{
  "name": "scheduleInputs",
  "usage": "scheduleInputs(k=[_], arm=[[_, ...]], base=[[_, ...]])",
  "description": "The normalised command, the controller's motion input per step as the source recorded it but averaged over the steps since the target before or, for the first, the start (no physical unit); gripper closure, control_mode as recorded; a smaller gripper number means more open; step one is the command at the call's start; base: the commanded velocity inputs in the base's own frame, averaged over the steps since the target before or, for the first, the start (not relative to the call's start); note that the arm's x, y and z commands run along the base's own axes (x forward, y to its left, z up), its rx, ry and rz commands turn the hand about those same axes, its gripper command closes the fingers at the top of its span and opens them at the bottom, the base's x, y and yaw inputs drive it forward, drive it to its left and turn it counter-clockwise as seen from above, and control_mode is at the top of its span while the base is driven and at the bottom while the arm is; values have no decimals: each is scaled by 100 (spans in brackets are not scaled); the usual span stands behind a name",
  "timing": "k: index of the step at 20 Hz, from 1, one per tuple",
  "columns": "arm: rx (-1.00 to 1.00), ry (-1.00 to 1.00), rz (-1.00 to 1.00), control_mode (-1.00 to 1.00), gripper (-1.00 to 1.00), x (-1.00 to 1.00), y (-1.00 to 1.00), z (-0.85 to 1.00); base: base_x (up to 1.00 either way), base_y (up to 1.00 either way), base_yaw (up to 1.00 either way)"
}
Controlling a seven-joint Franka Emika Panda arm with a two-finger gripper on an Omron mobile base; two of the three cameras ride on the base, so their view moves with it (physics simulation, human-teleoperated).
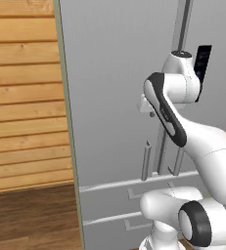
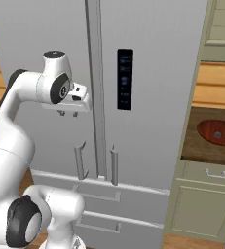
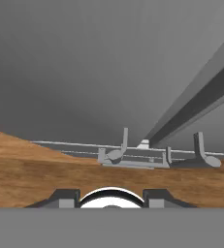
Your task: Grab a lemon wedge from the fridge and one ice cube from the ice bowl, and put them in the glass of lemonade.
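The fridge (image 2: 148,73) stands shut, both upper doors closed and the two drawers below them pushed in, so the lemon wedge, if it is inside, cannot be seen. The pincer (image 2: 68,114) hangs just in front of the left door, pointing down, with nothing between its tips; they look slightly apart, but how far is too small to tell in the base views, and the hand view gives only their two dark stubs (image 3: 65,197) at its lower edge. Well below the pincer, toward the middle seam, runs the left door's short bar handle (image 2: 95,73), and its lower end (image 2: 80,160) is near the drawers. The right door's handle end (image 2: 114,165) sits a little further past the seam, and beyond that is the dark control panel (image 2: 125,79). Far off to the side, on the wooden worktop (image 2: 196,141), lies the ice bowl (image 2: 218,132) with pale cubes in it, too small to make out singly.

The step in hand looks like opening the left door. To do it well, the pincer likely needs to turn so its tips straddle the bar across its width, close firmly on it, and pull along the arc of the door's hinge rather than straight back. A grip low on the bar, away from the seam, should keep it clear of the other handle.
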Motion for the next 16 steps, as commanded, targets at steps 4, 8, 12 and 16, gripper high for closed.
scheduleInputs(k=[4, 8, 12, 16], arm=[[0, 0, 0, -100, -100, -33, -6, 0], [0, 0, 0, -100, -100, -79, -7, -8], [0, 0, -1, -100, -100, -98, 4, -52], [0, 0, 0, -100, -100, -38, -6, -19]], base=[[0, 0, 0], [0, 0, 0], [0, 0, 0], [0, 0, 0]])
